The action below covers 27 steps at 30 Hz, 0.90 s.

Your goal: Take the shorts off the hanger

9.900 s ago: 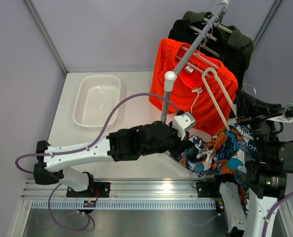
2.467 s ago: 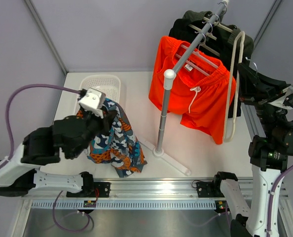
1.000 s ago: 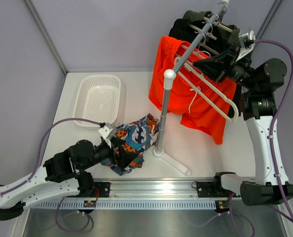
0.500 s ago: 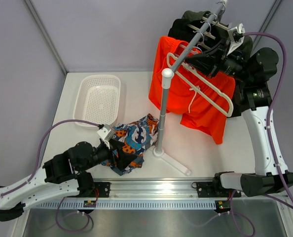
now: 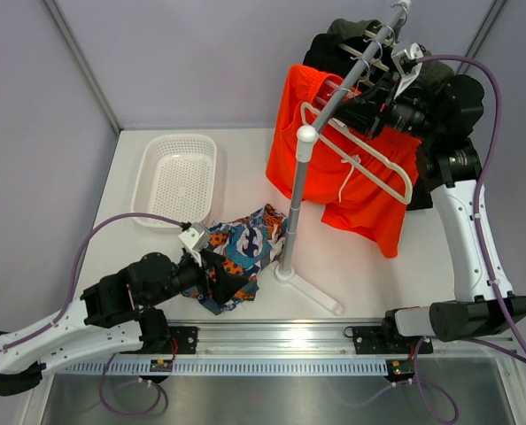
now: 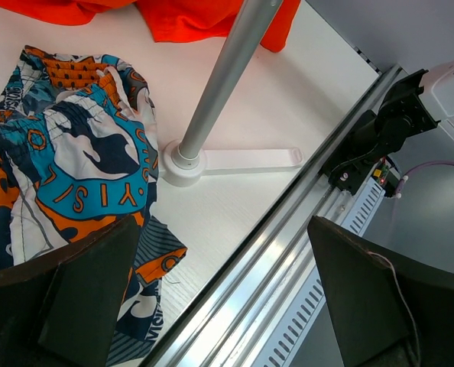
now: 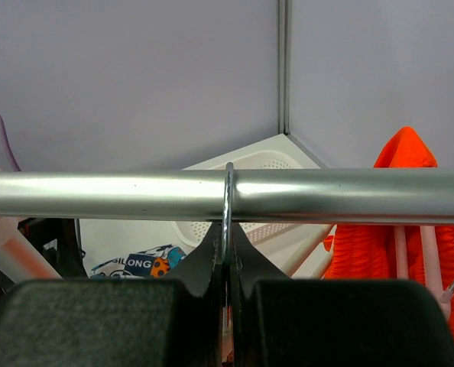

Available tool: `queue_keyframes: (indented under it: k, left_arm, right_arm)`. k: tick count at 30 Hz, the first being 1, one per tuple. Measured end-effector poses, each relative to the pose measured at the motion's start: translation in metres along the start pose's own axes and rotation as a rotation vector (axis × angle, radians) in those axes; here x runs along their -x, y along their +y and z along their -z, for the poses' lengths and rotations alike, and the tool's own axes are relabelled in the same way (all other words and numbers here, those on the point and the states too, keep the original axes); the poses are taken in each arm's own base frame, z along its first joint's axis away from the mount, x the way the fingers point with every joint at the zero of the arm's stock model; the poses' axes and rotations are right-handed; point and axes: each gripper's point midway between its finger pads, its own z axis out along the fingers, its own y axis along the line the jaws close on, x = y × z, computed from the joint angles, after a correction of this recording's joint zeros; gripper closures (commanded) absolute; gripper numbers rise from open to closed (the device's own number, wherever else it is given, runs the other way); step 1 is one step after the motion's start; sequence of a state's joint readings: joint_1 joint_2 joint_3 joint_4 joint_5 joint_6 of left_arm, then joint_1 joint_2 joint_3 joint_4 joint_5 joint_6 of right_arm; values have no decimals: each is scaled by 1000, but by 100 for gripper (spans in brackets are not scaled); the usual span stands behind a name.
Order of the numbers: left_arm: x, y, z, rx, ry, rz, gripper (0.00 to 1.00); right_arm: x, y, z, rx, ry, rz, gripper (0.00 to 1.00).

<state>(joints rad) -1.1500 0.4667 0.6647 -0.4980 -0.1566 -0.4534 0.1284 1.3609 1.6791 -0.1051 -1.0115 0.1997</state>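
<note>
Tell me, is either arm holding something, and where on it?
Right end effector pinches the empty white hanger by its wire hook. Left end effector holds nothing.

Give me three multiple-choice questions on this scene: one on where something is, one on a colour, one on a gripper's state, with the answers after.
1. The patterned shorts lie: A on a chair; B on the table by the rack's foot; C on the floor.
2. The drawstring shorts on the rail are: A orange; B yellow; C green.
3. The right gripper is: A wide open; B shut on a sock; C shut on the white hanger's hook.
Answers: 1 B, they are crumpled on the tabletop just left of the rack's foot. 2 A, the fabric is bright orange with a white cord. 3 C, it pinches the wire hook that sits over the rail.
</note>
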Motion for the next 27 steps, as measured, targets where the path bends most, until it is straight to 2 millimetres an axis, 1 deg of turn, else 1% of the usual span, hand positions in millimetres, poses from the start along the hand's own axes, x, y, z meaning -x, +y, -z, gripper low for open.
queue_keyframes:
  k: [5,7,8,9,11,12,14,15,17,20,23,27]
  left_arm:
    - [1,0,-2,0,-3,-10,1]
    - [1,0,-5,9,6,-20,1]
    - [1,1,-7,14,11,-27,1]
    - [1,1,-8,21,16,-34,1]
    - [3,2,-11,30,25,-46,1]
    - [3,2,-13,38,29,-52,1]
    - [4,5,-15,55,32,-64,1]
    - [4,7,-16,64,34,-68,1]
    - [3,10,-17,84,37,-76,1]
    - [1,17,-16,117,46,-87,1]
    - [-2,25,-14,156,59,-104,1]
    - [-3,36,-11,206,59,-130,1]
  right_arm:
    - [-5,7,-6,22,12,16,100]
    - [-5,11,-9,35,13,26,96]
    - [-6,13,-10,40,13,31,83]
    - [-6,15,-10,44,15,32,75]
    - [-8,17,-9,44,25,29,63]
    - [-9,17,-9,38,29,32,56]
    - [-11,18,-6,22,40,38,47]
    - [-12,19,-3,11,47,39,29]
    - [-13,21,2,-9,57,53,19]
    - [-10,29,13,-50,64,91,11]
    - [-2,41,28,-91,62,133,7]
    - [11,56,54,-163,67,183,3]
